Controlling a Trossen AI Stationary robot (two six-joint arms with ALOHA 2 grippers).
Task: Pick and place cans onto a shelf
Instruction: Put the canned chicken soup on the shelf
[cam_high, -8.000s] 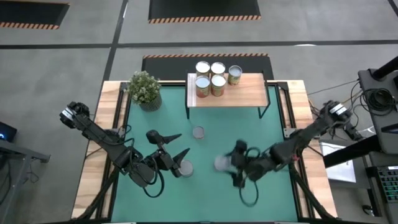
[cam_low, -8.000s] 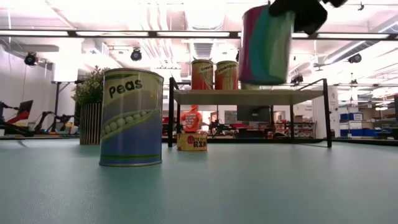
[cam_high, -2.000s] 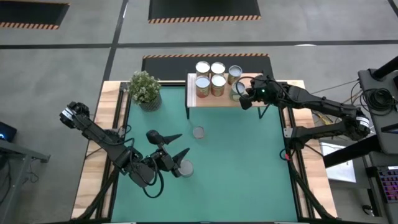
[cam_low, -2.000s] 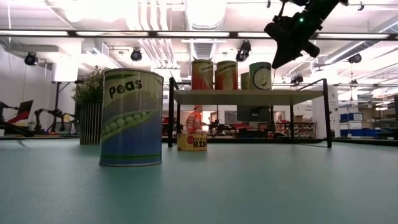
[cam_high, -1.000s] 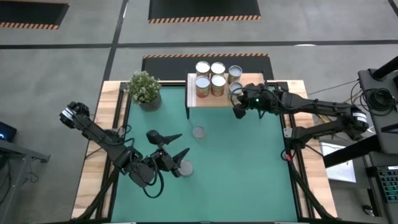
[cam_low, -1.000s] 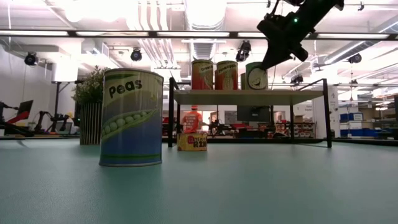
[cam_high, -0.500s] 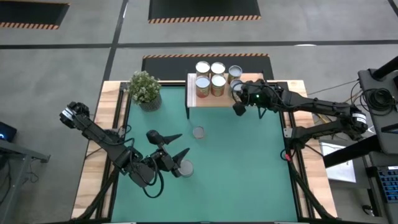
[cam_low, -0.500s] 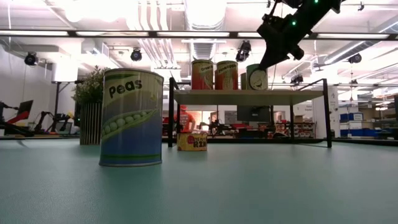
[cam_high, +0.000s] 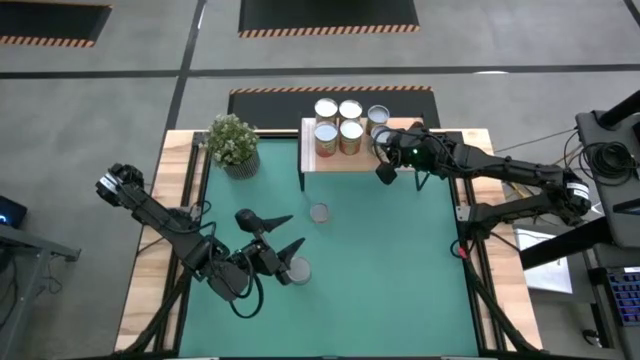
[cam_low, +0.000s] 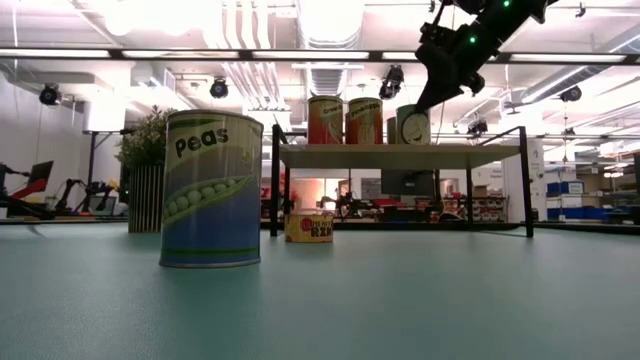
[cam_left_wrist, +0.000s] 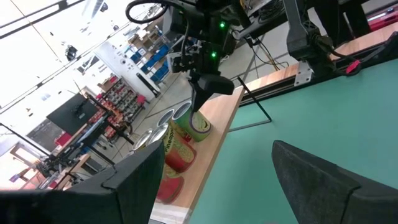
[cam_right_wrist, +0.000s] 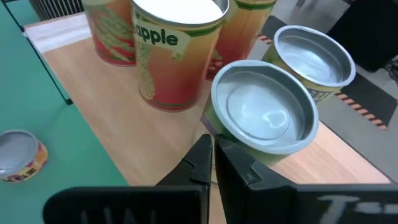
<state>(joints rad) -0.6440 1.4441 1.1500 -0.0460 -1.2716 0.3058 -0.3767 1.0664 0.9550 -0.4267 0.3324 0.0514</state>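
Six cans on the shelf (cam_high: 400, 148), four at its plant-side half and two just past its middle: four orange-sided ones (cam_high: 338, 125) in a tight square block, a grey-topped one (cam_high: 377, 118) just beside them at the back edge, and another silver-topped can (cam_high: 382, 141) in front of that one.

Right pincer (cam_high: 383, 172) sits at the shelf's front edge, just beside that last can; fingers pressed together, nothing between them. In the right wrist view the fingertips (cam_right_wrist: 208, 155) meet just below the can's rim (cam_right_wrist: 266, 112); contact with the can possible, hard to judge.

Two cans off the shelf, on the green mat of the counter (cam_high: 400, 280): a low tin (cam_high: 319, 212) just in front of the shelf's near leg, and a tall peas can (cam_high: 298, 269) well away from the shelf, towards the counter's front.

Left pincer (cam_high: 283, 233) is beside the peas can, fingers spread wide, gripping nothing.

Potted plant (cam_high: 233, 143) stands beside the shelf's end, at the counter's corner.
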